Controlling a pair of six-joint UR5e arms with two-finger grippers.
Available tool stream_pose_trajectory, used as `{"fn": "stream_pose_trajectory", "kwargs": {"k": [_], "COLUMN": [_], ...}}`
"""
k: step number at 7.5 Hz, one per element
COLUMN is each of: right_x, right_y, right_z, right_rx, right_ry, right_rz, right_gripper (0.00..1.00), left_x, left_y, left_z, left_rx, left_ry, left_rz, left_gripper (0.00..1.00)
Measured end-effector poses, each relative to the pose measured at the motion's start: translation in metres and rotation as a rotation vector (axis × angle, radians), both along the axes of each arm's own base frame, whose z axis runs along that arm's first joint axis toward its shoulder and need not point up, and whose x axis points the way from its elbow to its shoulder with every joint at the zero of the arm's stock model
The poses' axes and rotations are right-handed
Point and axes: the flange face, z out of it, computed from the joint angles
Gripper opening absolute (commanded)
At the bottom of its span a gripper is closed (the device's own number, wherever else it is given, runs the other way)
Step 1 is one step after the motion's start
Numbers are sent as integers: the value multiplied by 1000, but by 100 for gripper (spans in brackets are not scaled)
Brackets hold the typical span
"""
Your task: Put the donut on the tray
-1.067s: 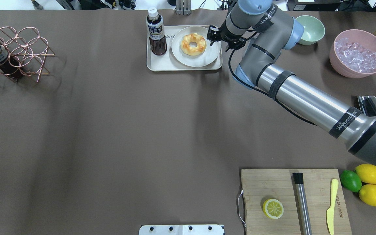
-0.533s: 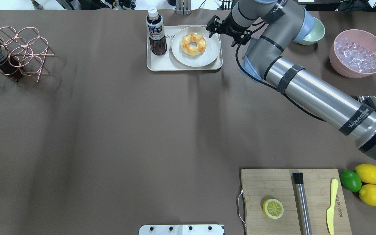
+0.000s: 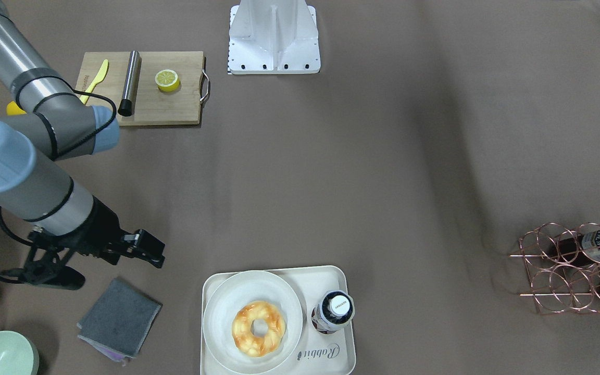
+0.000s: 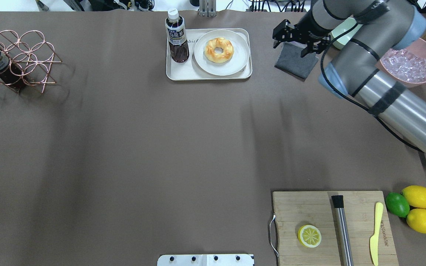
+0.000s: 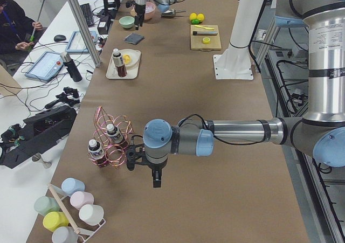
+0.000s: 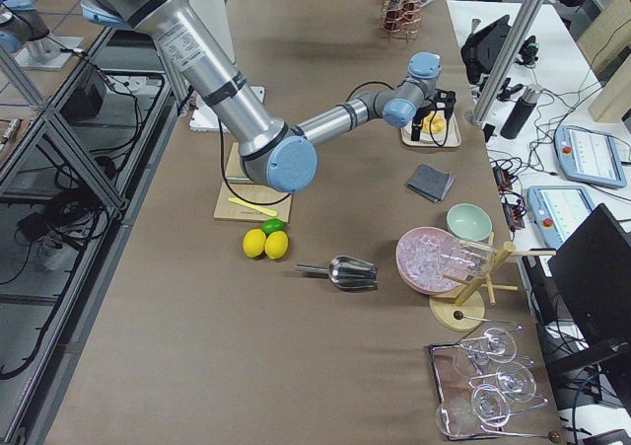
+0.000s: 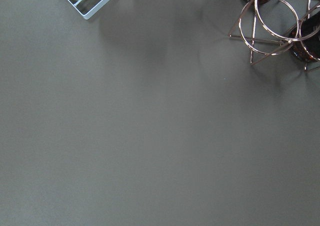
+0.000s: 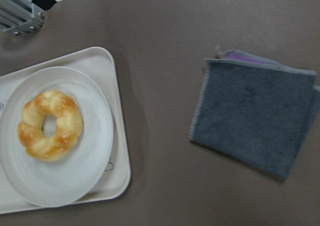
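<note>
Since half a second ago the right gripper [image 4: 279, 32] has pulled away from the plate's rim toward the counter's right end, and it now hangs over the near corner of a folded grey cloth [image 4: 295, 61]. Starting at the far-left corner, a copper wire rack [image 4: 20, 55] holds dark bottles. The left gripper [image 5: 156, 179] hangs over bare counter near that rack, at the left end. It shows only in the side view, so I cannot tell whether its fingers are parted or closed. At the middle of the far edge sits the tray [image 4: 183, 74]. A tea bottle [image 4: 176, 37] stands upright at the tray's left end, and a round white plate [image 4: 237, 61] fills its right part. The donut [image 4: 219, 50] lies flat on that plate, so it is on the tray by way of the plate. The donut is well apart from the right gripper, which is off the tray past its right rim. The right gripper's fingers stand parted and hold nothing. Past the cloth, toward the far-right corner, a pink bowl [image 4: 420, 79] holds ice.
</note>
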Motion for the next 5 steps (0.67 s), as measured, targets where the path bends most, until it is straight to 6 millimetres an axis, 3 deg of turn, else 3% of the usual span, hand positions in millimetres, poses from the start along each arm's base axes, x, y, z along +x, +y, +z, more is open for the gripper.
{"fn": "stream_pose_trajectory", "kwargs": {"k": [3,5], "right_x": [91,149], "right_y": [63,97], "right_z": [46,65], "right_rx": [45,56], "right_ry": [96,196], "right_rz": [-58,-126], "right_gripper": [100,100], "left_x": [0,0], "left_y": [4,7], "left_z": [5,8], "left_rx": [-10,-18], "left_ry": [1,1], "left_rz": [0,0], "left_gripper": [98,98]}}
